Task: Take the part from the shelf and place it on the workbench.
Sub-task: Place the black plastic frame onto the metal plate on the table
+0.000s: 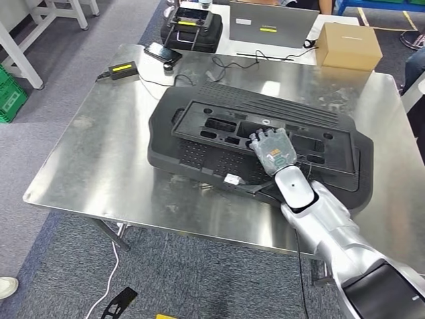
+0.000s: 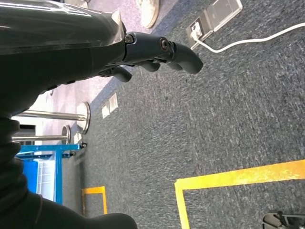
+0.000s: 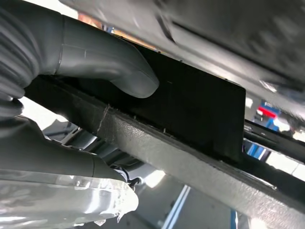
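Note:
The part (image 1: pixel 220 126), a large black moulded plastic panel with ribs and cut-outs, lies flat on the steel workbench (image 1: pixel 100 153), right of its middle. My right hand (image 1: pixel 273 151) rests on the panel's middle. In the right wrist view its thumb (image 3: pixel 118 67) presses on a black wall of the part (image 3: pixel 201 109), and its fingers (image 3: pixel 72 162) lie on the other side of the textured rim, so it grips the part. My left hand (image 2: pixel 158 50) hangs beside my body over the carpet, fingers loosely extended, holding nothing.
Behind the part lie a phone (image 1: pixel 162 53), a power adapter (image 1: pixel 123 69) with cables, a black case (image 1: pixel 191 30), a laptop (image 1: pixel 273 25) and a cardboard box (image 1: pixel 348 45). A green crate (image 1: pixel 10 93) stands at the left. Yellow tape (image 2: pixel 237 175) marks the floor.

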### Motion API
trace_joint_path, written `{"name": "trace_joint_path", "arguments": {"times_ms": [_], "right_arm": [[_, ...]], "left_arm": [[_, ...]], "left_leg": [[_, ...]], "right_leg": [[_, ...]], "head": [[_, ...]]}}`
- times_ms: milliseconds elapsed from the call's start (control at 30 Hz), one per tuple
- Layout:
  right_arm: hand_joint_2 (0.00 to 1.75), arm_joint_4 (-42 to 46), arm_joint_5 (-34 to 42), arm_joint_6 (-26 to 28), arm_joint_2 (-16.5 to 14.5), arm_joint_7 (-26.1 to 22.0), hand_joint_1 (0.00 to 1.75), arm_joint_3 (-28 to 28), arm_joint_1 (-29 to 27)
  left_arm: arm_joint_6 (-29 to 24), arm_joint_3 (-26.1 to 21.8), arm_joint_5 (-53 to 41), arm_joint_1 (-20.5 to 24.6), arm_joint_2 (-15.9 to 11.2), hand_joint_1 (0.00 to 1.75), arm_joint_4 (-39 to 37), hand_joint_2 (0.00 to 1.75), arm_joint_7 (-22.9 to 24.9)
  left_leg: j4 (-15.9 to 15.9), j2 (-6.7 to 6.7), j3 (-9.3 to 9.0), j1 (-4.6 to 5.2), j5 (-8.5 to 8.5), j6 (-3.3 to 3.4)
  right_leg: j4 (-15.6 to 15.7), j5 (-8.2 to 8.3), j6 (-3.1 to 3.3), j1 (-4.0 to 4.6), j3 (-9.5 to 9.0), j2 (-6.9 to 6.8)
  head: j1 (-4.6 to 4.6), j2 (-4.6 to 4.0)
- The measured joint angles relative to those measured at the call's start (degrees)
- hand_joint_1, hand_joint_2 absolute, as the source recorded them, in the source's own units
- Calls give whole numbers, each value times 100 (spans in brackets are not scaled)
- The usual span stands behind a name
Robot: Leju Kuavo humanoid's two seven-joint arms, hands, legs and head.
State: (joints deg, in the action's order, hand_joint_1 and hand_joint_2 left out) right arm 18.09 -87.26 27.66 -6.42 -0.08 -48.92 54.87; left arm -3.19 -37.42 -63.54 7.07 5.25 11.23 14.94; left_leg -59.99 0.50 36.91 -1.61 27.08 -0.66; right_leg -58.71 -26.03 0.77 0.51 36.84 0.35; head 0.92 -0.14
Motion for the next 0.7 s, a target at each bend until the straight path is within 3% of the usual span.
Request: {"name": "trace_joint_path", "arguments": {"times_ms": [67,133,200,233,267,333,400,533,600,667,700], "right_arm": [[175,-20,35,-56,-8,-38,175,-2,1],[175,-39,79,-126,-14,-82,175,-2,-25],[87,-56,117,-180,-16,-114,87,-1,-68],[44,-62,133,-199,-16,-120,44,-1,-76],[0,-64,152,-217,-17,-133,0,1,-72],[0,-65,203,-249,-20,-170,0,10,-44],[0,-68,244,-266,-26,-208,0,25,-26],[0,-71,278,-275,-31,-227,0,62,1],[0,-72,294,-276,-31,-232,0,80,8],[0,-73,316,-276,-31,-230,0,89,7],[0,-74,329,-277,-29,-228,0,98,6]], "left_arm": [[-40,0,-5,3,-2,0,0,175,-18],[-79,0,-11,0,-3,0,0,175,-36],[-111,0,-30,-12,-3,0,0,175,-43],[-129,0,-42,-15,-4,0,0,175,-44],[-150,-1,-44,-14,-9,0,0,175,-47],[-194,-5,-12,-4,-18,0,0,175,-57],[-225,-10,31,6,-21,0,0,175,-68],[-267,-22,32,1,-26,0,0,0,-76],[-282,-28,25,7,-33,0,0,0,-40],[-291,-35,24,1,-33,0,0,0,-5],[-293,-39,24,-5,-33,0,0,0,2]], "left_leg": [[-289,-2,119,9,214,-28],[-1004,-3,429,16,576,-38],[-1518,-5,659,11,715,-60],[-1472,-6,635,6,623,-70],[-1207,-10,507,-1,441,-78],[-448,-18,138,-10,108,-85],[-83,-21,-46,2,28,-53],[-55,-17,-66,3,31,78],[-44,-21,-80,-11,24,124],[-45,-25,-84,-11,26,139],[-45,-26,-88,-11,27,140]], "right_leg": [[71,33,43,-34,-34,-10],[78,36,60,-36,-43,-12],[72,30,64,-30,-51,-9],[65,25,61,-31,-56,-3],[49,14,51,-36,-62,4],[-29,-31,5,-33,-51,22],[-95,-61,-40,-15,-21,38],[-189,-146,-123,-29,1,32],[-679,-449,-188,-50,199,13],[-1427,-776,-226,-65,531,0],[-1647,-825,-229,-66,631,-3]], "head": [[9,-1],[16,-1],[15,-1],[15,-1],[15,-1],[19,-1],[16,1],[0,-1],[-9,-1],[-13,-1],[-13,-1]]}}
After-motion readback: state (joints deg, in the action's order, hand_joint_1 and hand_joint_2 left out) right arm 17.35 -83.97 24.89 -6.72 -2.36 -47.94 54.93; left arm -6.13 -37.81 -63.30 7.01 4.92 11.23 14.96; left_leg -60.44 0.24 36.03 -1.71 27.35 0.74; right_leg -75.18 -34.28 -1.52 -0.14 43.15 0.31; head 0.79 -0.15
